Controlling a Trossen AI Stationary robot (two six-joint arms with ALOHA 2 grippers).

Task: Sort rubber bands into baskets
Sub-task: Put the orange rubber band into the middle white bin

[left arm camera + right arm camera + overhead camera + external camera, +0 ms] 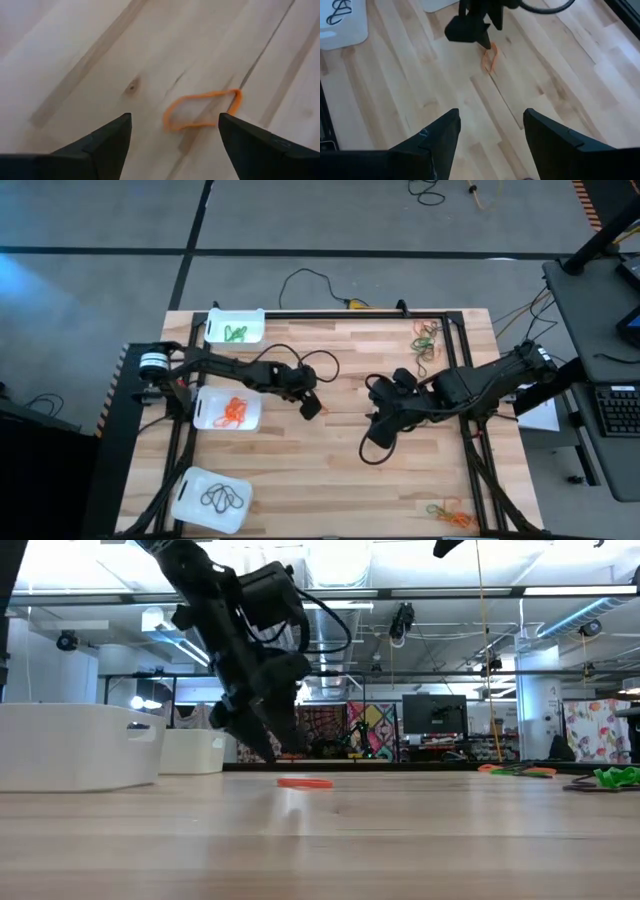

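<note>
Left gripper (172, 132) hangs over an orange rubber band (202, 109) lying on the table (75, 60), jaws spread wide, holding nothing. Right gripper (490, 125) waits mid-table, jaws spread, empty.

Two dark jointed arms (240, 370) – black cables looped alongside – wedge-shaped black fingers (100, 145).

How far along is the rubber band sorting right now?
Partly done: the three white plastic baskets hold green, orange and black bands. In hand: the open left gripper hovers over one orange rubber band on the wooden table. Left: mixed piles at the far right and near right. The right gripper waits open mid-table.
</note>
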